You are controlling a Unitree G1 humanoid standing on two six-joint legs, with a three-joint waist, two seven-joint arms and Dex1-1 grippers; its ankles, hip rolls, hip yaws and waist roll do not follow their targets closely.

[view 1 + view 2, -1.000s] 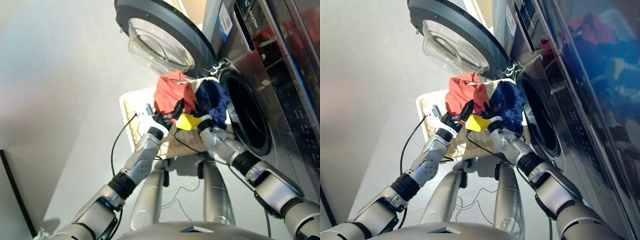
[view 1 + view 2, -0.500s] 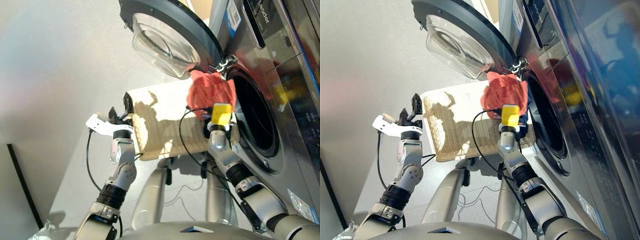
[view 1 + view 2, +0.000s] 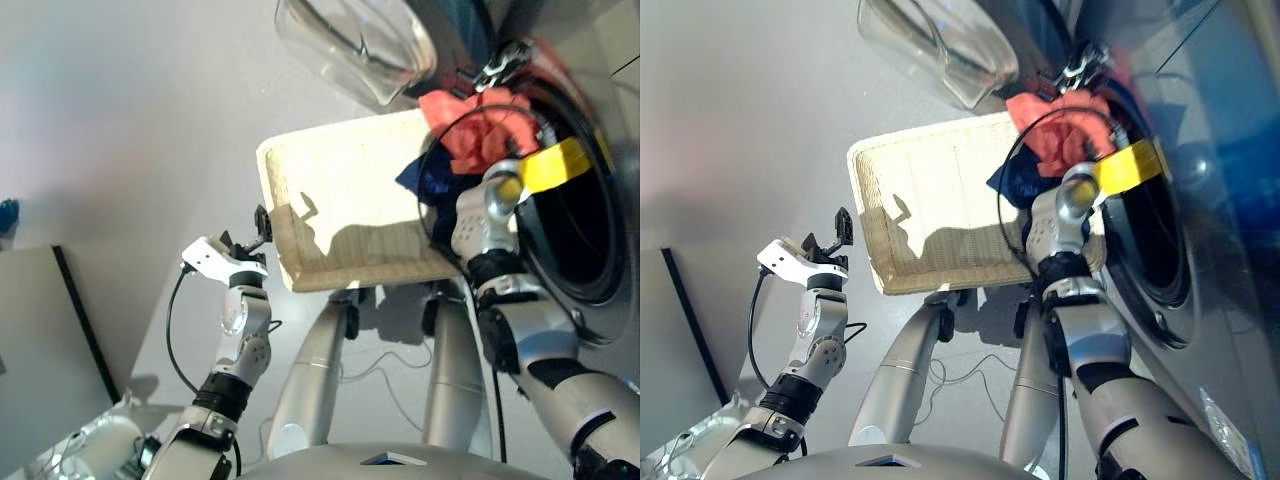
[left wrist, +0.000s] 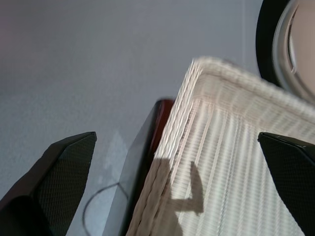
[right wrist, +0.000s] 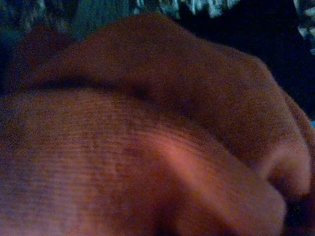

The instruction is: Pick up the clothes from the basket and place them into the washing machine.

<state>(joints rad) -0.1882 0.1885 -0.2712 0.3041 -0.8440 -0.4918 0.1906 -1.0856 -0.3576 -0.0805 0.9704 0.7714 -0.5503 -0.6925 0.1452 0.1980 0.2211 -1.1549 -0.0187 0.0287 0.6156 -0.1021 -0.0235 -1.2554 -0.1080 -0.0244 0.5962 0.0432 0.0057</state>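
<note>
- The right pincer grasps the orange-red garment at the washing machine drum mouth.
- The left pincer, released, hangs at 9 o'clock of the basket.

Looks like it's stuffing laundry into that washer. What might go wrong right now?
The orange-red garment bunches right at the washer opening's edge, so it could slide back out instead of going in. The navy garment still lies below it in the basket and may be left there. A black cable loops beside the cloth and might snag it.
</note>
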